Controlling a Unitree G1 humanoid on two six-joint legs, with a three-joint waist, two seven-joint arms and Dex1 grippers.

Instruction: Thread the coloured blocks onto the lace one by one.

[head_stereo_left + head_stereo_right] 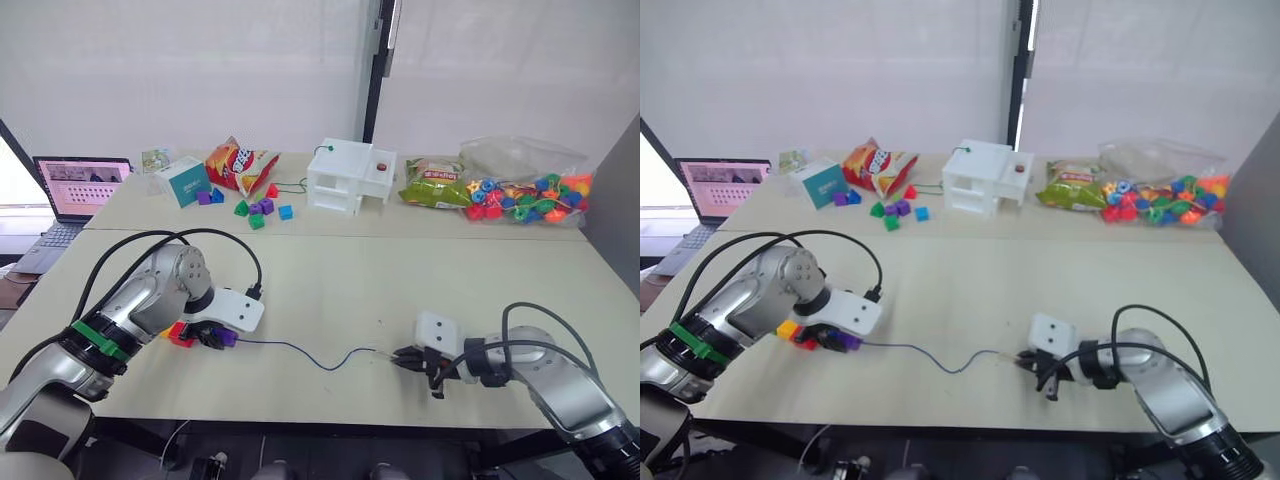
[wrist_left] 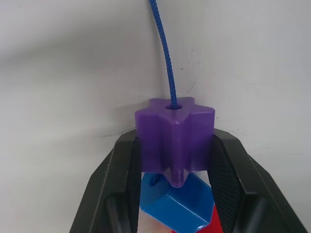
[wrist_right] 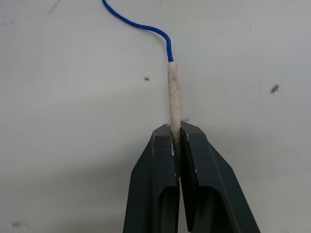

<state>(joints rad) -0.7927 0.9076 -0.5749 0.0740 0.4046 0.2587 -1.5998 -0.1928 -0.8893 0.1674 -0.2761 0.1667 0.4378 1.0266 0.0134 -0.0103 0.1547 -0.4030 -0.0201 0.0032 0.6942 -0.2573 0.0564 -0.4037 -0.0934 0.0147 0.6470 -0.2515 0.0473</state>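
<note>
Lace (image 1: 300, 351) is stretched in a loose wave across the near table (image 1: 400, 290), from the left gripper (image 2: 174, 145) to the right gripper (image 3: 176, 133) — its pale tip (image 3: 173, 92) is pinched between the right fingers. The purple block (image 2: 175, 141) is clamped in the left fingers with the cord running out of its hole. Blue (image 2: 177, 204), red (image 1: 181, 338) and yellow (image 1: 788, 328) blocks are bunched right behind it — the yellow seen farthest back.

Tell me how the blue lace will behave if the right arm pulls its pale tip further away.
The lace lies in loose waves on the table, so it is probably floppy and would straighten before tugging anything. Its pale tip looks straight, likely stiff. The left gripper clamps the purple block, so that end should probably hold.
</note>
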